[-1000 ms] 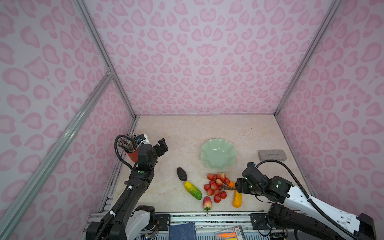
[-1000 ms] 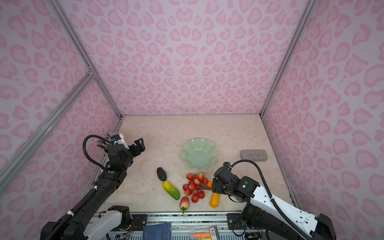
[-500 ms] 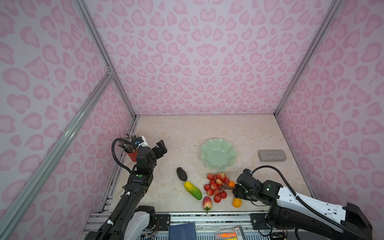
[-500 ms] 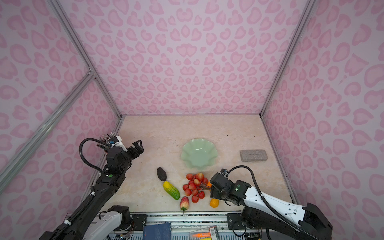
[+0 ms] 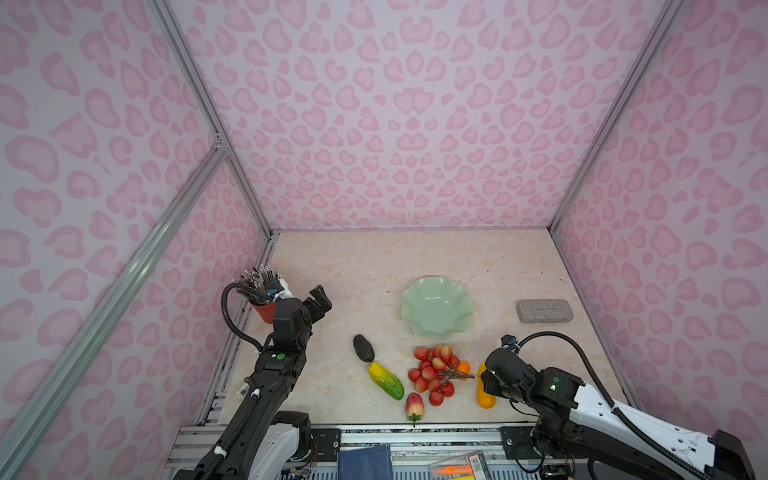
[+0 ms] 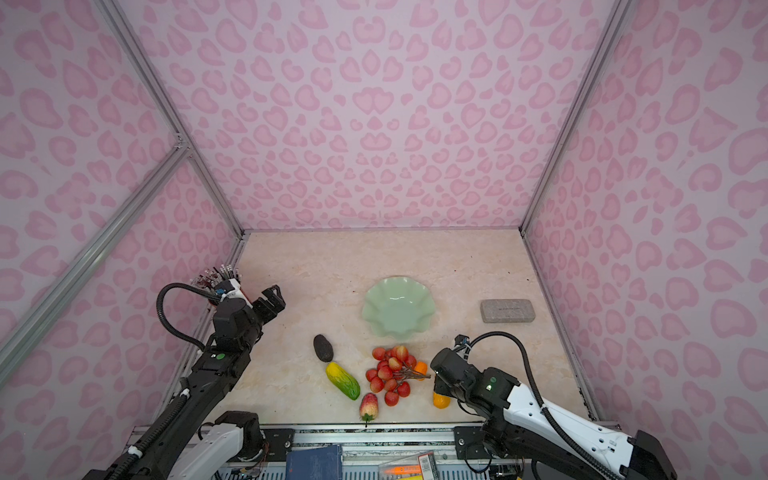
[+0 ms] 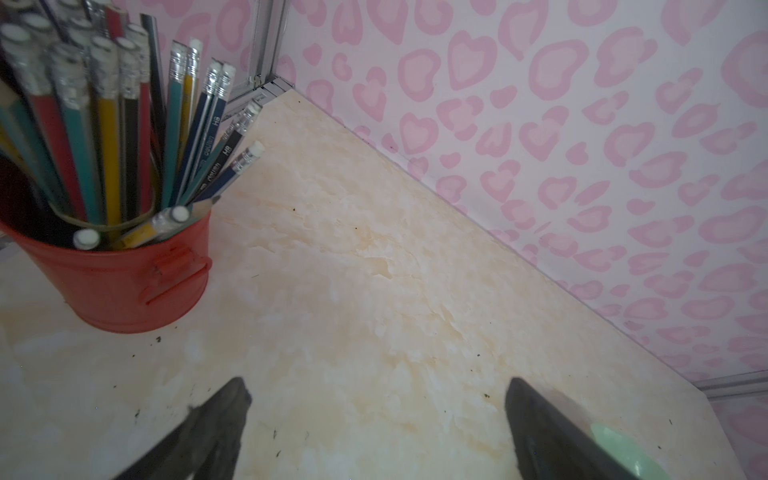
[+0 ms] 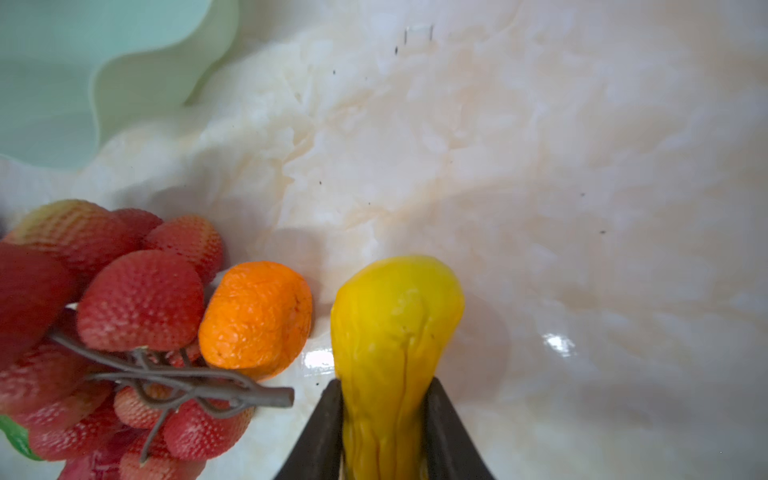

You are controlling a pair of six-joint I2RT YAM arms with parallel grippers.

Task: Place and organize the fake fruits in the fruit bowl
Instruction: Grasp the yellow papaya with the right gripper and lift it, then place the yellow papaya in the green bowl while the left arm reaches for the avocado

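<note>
Grasp step: clenching the right hand (image 8: 382, 386) on the orange-yellow gourd (image 8: 395, 316), on the desk (image 8: 540, 166) just beside the small orange ball (image 8: 255, 316). Holding the left hand (image 7: 374, 386) spread, empty. Next, likely: lift clear of the berry twigs (image 8: 257, 398), carry to the empty fruit bowl (image 5: 436, 309)

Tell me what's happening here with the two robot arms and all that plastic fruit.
The right tool is shut on the orange-yellow gourd, low over the table beside the small orange ball and the berry cluster. The left tool hangs open by the red cup of pencils, holding nothing. The fruit bowl is empty; the avocado, the ribbed yellow-green fruit and the strawberry lie loose on the table.
</note>
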